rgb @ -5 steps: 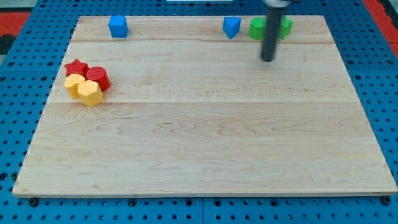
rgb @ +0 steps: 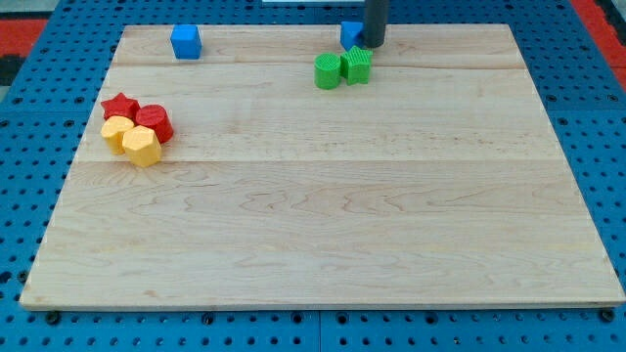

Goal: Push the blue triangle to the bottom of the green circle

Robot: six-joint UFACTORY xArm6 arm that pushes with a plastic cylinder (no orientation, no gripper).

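So my tip [rgb: 375,45] is up near the view's top edge of the wooden board [rgb: 323,215], and since it's just a plain rod there's nothing to open or close, it only pushes. It sits right against the blue triangle [rgb: 350,35], which peeks out on the rod's left side, partly hidden behind it. Just below the tip are two green blocks touching each other: the green circle [rgb: 328,71] on the left and a ridged green block [rgb: 358,65] on the right. A blue cube [rgb: 186,42] sits well off toward the view's top left. Over at the left edge there's a tight cluster: red star [rgb: 119,105], red block [rgb: 155,122], and two yellow blocks [rgb: 134,142].
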